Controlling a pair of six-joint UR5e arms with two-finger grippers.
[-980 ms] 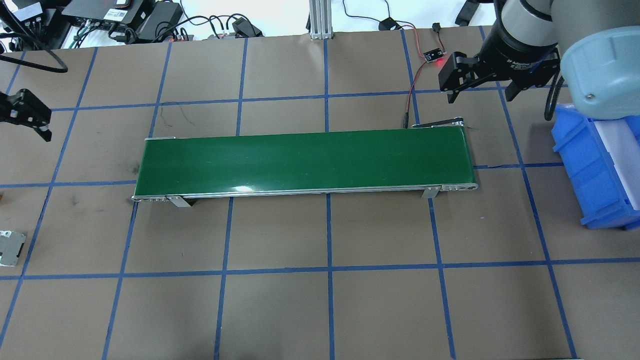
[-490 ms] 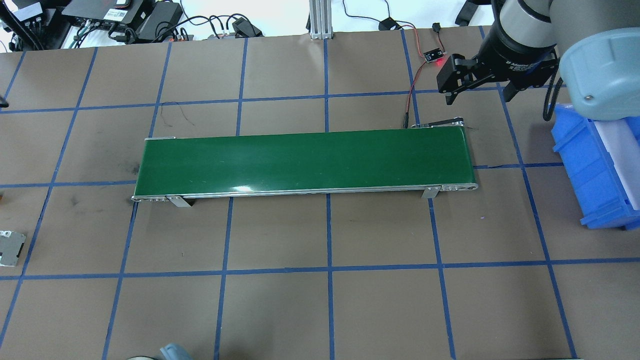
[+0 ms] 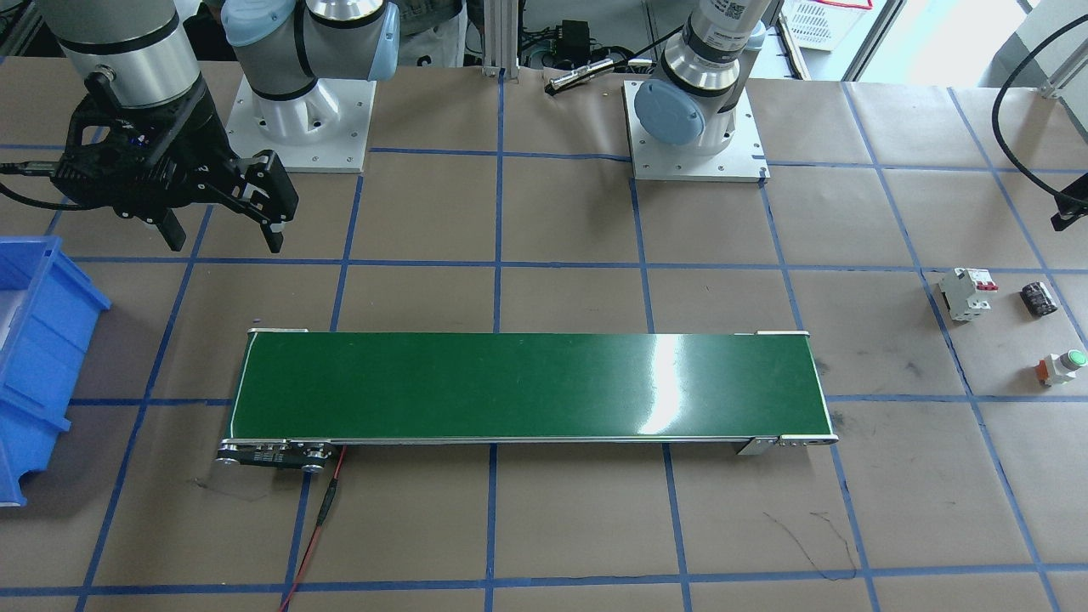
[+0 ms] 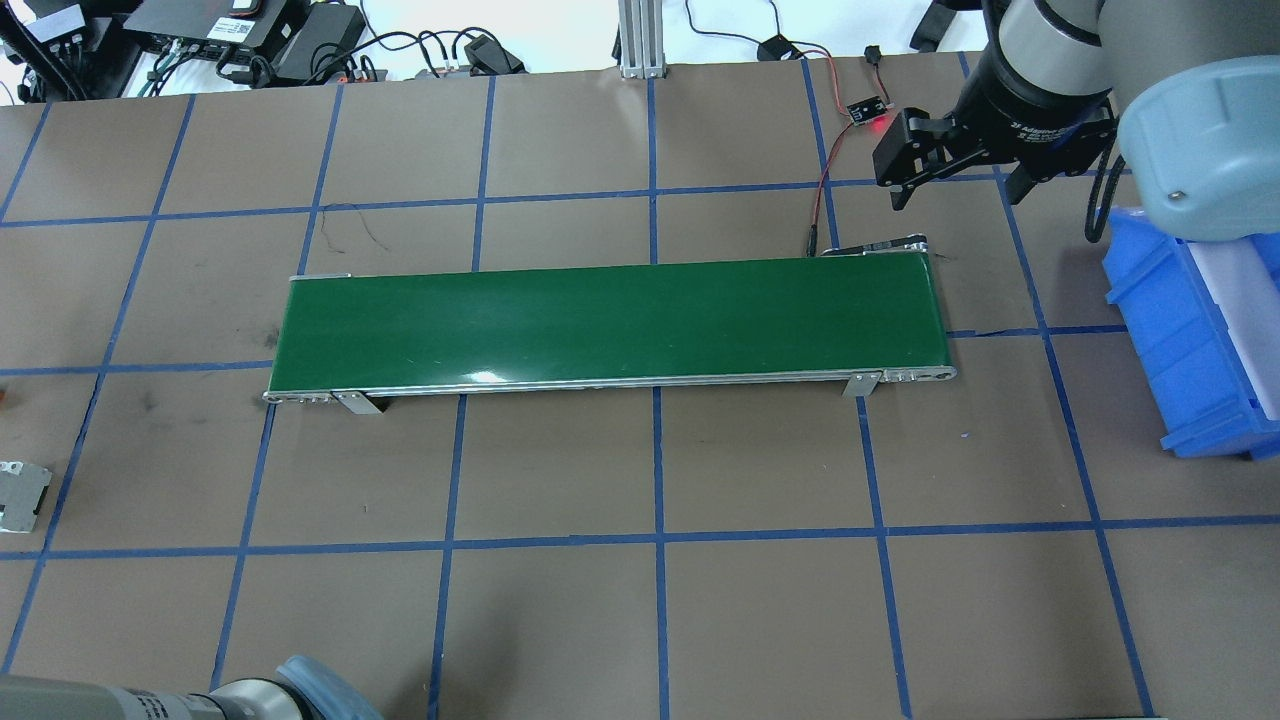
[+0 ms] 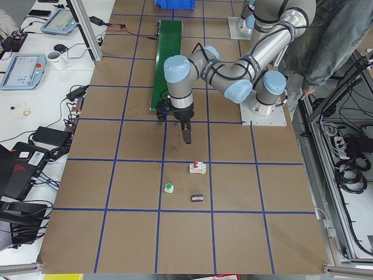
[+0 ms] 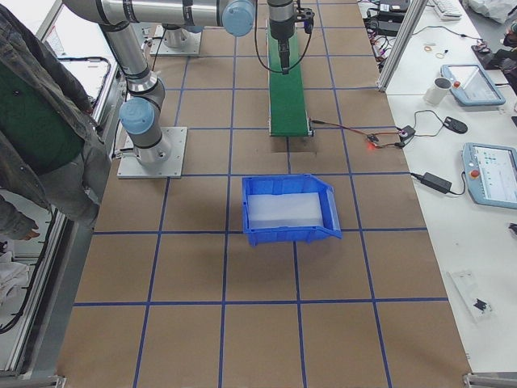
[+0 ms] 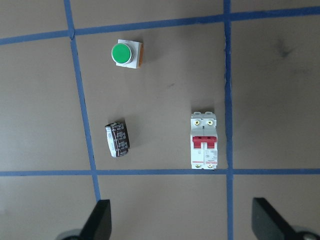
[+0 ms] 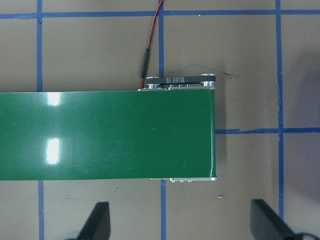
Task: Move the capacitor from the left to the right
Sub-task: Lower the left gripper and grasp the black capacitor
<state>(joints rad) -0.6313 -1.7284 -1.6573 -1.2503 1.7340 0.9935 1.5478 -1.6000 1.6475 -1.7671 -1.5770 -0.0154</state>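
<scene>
Front view: the capacitor (image 3: 1039,299) is laid on its side at the robot's left end of the bench (image 3: 544,527). It's parked near the breaker (image 3: 967,293) and the button (image 3: 1062,365), probably so it can be reached by the left arm. The green belt (image 3: 527,387) is stretched between the two arms, presumably as the ferry across.
Overhead: the capacitor is cut off past the frame edge here. The right gripper (image 4: 955,190) is hung by the belt's right end with jaws spread wide, near the blue bin (image 4: 1160,320). It's likely posted there to catch whatever gets sent over.
Left side view: the left gripper (image 5: 173,125) is held above the bench near the belt's end, short of the three parts.
Right side view: the capacitor can't be made out, way too far off.
Left wrist: jaws are spread wide and nothing is held. The capacitor is seen ahead of the view-left fingertip, not between the jaws, with nothing touched. The breaker is ahead, nearer the other fingertip, so a forward-and-sideways shift looks needed before any drop.
Right wrist: only the belt end and tape are framed; jaws wide apart, empty.
</scene>
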